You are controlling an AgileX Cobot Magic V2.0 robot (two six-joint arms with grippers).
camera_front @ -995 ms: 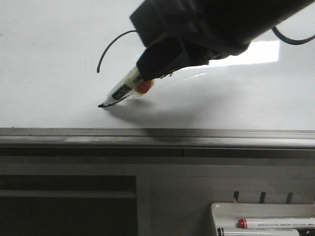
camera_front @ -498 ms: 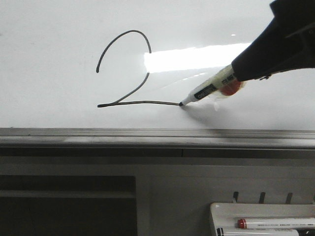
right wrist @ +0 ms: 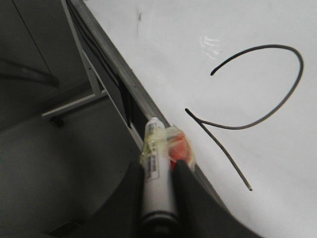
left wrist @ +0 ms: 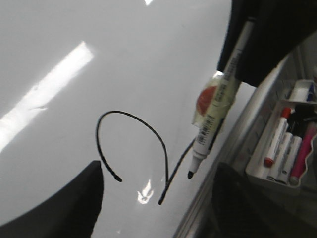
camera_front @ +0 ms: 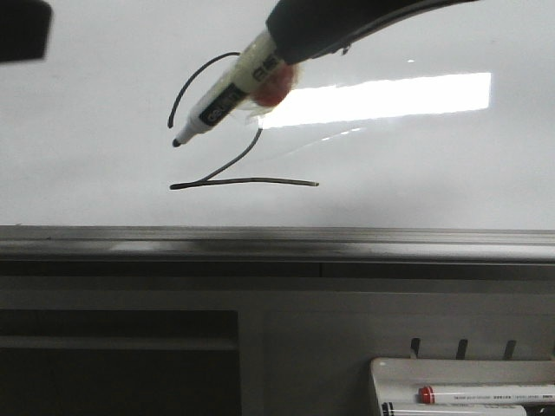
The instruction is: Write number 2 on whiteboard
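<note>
The number 2 [camera_front: 251, 181] is drawn in thin black line on the whiteboard [camera_front: 416, 165], with a curved top and a flat base stroke. My right gripper [camera_front: 282, 39] is shut on a white marker [camera_front: 227, 90] with a red taped patch. It holds the marker slanted in front of the digit's top curve, and the tip [camera_front: 176, 142] looks lifted off the board. The right wrist view shows the marker [right wrist: 157, 178] clamped between the fingers, beside the digit [right wrist: 277, 106]. My left gripper [left wrist: 157, 198] is open and empty, facing the digit [left wrist: 148, 130] and the marker [left wrist: 218, 111].
A grey metal ledge [camera_front: 277, 243] runs along the board's lower edge. A small white tray [camera_front: 390, 373] with several pens stands at the lower right and also shows in the left wrist view [left wrist: 257, 171]. A dark part of my left arm [camera_front: 22, 30] sits at the top left.
The marker drew the base stroke from left to right. It has since left the stroke's right end and moved up and left, in front of the digit's top.
</note>
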